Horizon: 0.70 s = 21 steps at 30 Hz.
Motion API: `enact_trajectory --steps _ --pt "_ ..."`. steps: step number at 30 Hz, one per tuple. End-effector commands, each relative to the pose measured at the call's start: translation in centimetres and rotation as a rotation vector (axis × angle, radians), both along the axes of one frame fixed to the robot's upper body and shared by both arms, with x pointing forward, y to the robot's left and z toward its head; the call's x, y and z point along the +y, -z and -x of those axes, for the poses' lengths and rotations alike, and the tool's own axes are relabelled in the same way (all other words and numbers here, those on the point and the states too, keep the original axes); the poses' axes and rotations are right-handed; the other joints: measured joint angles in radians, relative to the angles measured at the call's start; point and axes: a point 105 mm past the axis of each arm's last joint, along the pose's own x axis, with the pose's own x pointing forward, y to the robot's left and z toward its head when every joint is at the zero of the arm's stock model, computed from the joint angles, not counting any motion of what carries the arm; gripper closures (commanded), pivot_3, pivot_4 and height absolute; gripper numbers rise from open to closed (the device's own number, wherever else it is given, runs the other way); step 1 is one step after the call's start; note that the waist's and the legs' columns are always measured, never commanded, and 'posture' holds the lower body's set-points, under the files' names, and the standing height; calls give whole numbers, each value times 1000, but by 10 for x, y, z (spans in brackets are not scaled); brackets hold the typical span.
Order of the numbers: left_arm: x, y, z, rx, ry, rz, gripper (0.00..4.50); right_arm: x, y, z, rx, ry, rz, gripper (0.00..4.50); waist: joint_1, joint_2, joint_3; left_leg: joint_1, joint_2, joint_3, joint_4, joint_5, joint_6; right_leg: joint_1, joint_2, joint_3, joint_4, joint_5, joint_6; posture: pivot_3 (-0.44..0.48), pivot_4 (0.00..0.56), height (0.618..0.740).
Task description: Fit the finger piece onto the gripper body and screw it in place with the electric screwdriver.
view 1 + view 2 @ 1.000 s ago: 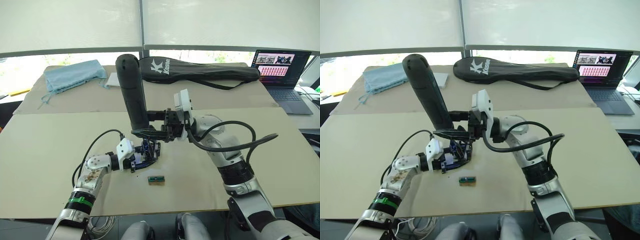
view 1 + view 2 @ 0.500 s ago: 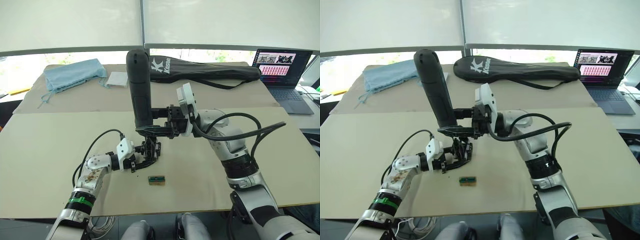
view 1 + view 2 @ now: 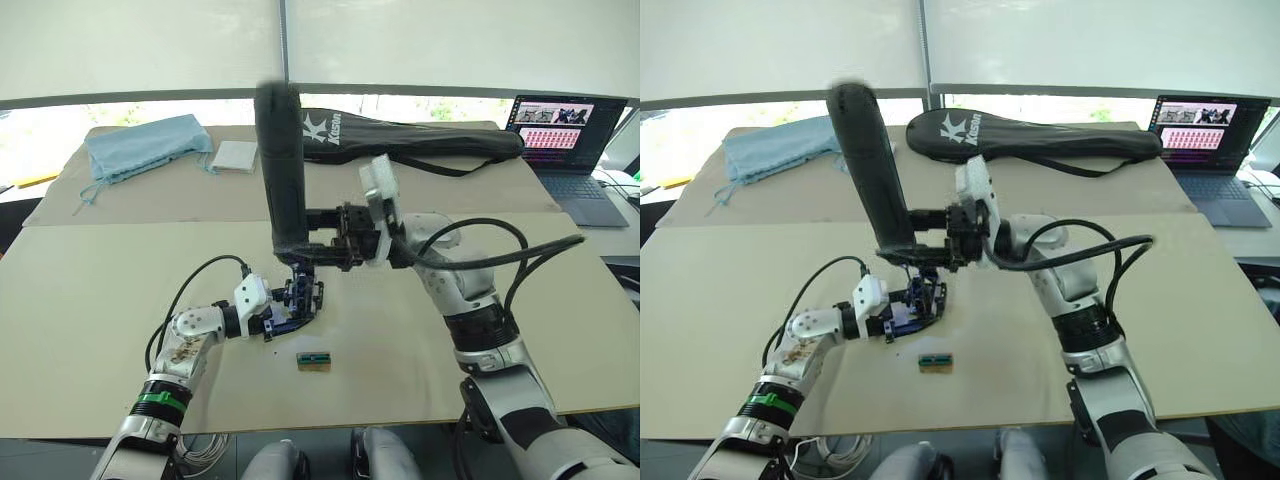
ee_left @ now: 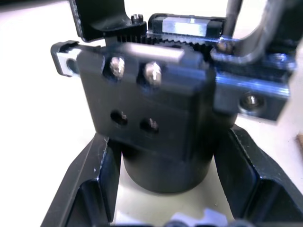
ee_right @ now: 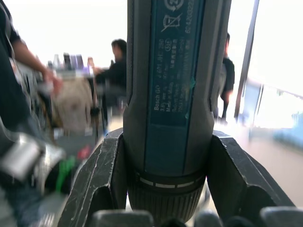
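Note:
The electric screwdriver [image 3: 282,165], a thick black cylinder, stands nearly upright over the table with its narrow end pointing down. My right gripper [image 3: 303,238] is shut on its lower part; in the right wrist view the fingers [image 5: 100,179] press both sides of the barrel [image 5: 168,94]. Directly below it sits the gripper body [image 3: 302,298], a chunky black block. My left gripper [image 4: 165,142] is shut on its round base [image 4: 165,168], with screw heads and holes on the block's face [image 4: 142,94]. I cannot tell the finger piece apart from the body.
A small green-and-tan box [image 3: 313,360] lies just in front of the gripper body. At the back are a black racket bag [image 3: 410,140], a blue cloth [image 3: 148,148], a white pad [image 3: 235,157] and an open laptop [image 3: 565,140] at the far right.
The right gripper has raised the screwdriver a little, nearly upright as before, with its tip still over the gripper body. The left gripper has kept its hold in place.

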Motion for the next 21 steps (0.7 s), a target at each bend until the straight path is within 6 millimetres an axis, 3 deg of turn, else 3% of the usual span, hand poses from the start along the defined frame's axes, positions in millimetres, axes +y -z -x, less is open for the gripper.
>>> enact_trajectory --steps 1,11,13,16,21 --pt "8 26 6 105 -27 -57 2159 -7 -25 22 -96 -74 -73 2572 0 -1 -1 1 0 0 0 0 0 1 0 0 0 0 0 0 150 740" --pt "6 27 9 144 -34 -33 2159 -9 -25 28 -108 -90 -58 2572 0 -1 -2 2 0 0 0 0 0 1 -1 1 0 0 0 0 150 740" --pt "6 26 7 141 -54 -21 1147 -10 -26 28 -110 -85 -55 2572 0 -1 -2 2 0 0 0 0 0 1 -1 1 0 0 0 0 150 740" --pt "9 25 6 147 -68 -12 23 -14 -27 30 -115 -83 -53 2572 0 -1 -2 2 0 0 0 0 0 1 -1 1 0 0 0 0 150 740" --pt "26 21 14 155 -88 -2 23 -26 -30 40 -126 -74 -34 2572 -4 -1 -2 2 0 0 -1 0 0 1 -1 1 0 0 0 0 150 740"
